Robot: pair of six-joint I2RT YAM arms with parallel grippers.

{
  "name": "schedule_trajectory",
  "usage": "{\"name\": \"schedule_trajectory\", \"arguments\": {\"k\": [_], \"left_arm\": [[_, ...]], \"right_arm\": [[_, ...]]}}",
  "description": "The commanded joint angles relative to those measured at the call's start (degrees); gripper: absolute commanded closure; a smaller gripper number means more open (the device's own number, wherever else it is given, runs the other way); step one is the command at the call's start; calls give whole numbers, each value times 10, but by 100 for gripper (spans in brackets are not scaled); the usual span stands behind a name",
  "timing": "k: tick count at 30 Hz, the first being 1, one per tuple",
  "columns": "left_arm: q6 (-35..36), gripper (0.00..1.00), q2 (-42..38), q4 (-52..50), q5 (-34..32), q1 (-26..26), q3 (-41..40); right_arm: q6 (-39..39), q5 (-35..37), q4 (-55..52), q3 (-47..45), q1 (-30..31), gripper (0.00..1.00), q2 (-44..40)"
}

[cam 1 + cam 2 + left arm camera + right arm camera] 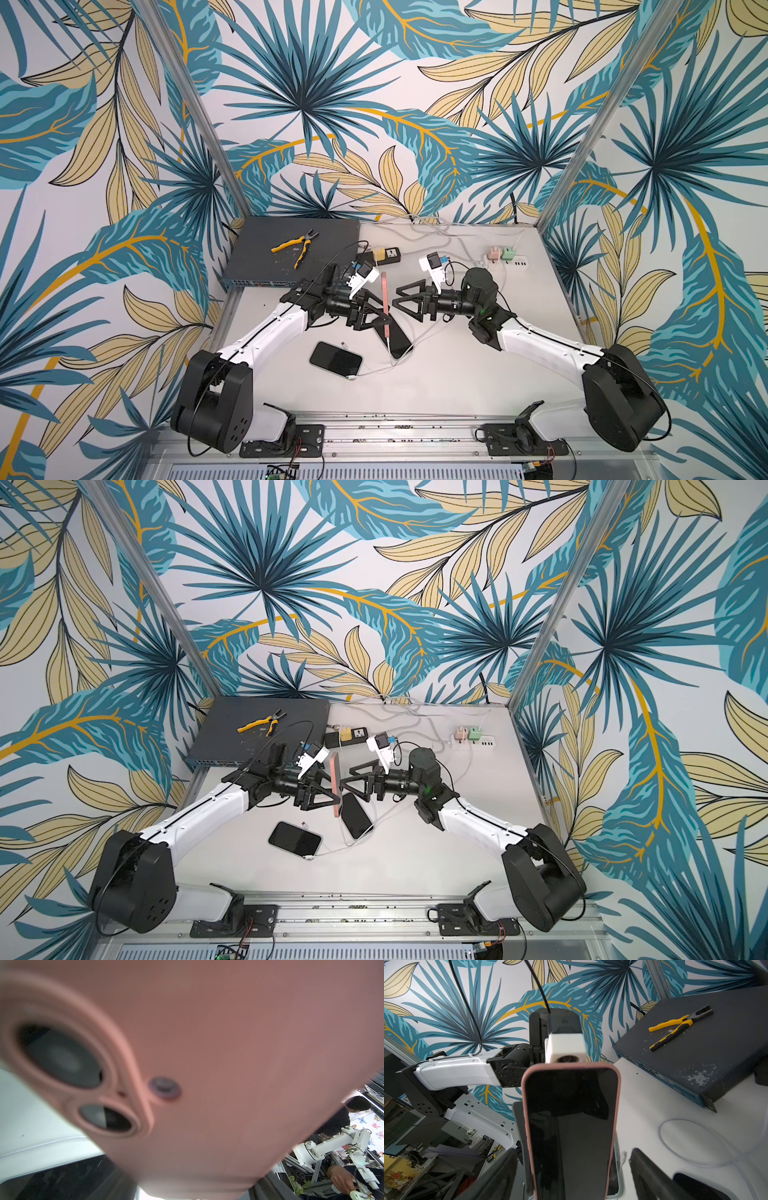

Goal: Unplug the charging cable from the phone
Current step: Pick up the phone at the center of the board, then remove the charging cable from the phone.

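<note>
A phone in a pink case (385,299) (336,783) stands on edge above the table between my two arms. My left gripper (384,321) (336,800) is shut on it, and its pink back (228,1043) fills the left wrist view. A thin white charging cable (389,349) (341,829) hangs from the phone's lower end. My right gripper (397,300) (347,778) is open just right of the phone. In the right wrist view the dark screen (571,1126) lies between its spread fingers (648,1178), untouched. The plug itself is too small to make out.
Two dark phones lie flat on the table, one (336,358) with a loose cable end at its corner, the other (399,340) under the held phone. A grey switch box (257,257) with yellow pliers (296,245) sits back left. Power strips (384,254) (509,259) and loose cables lie behind.
</note>
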Motion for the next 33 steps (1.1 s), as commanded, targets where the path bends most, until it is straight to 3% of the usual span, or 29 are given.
{"name": "schedule_trajectory", "arguments": {"k": [1,13,33], "left_arm": [[1,58,-26,31,15,15,-5],[-34,58,-32,72,15,41,-13],[-56,58,-30,95,12,45,-15]], "right_arm": [[-47,-7,-41,-21,-1,17,-16],[-132,-20,-70,-54,18,29,-2],[-145,6,-43,-61,85,54,66]]}}
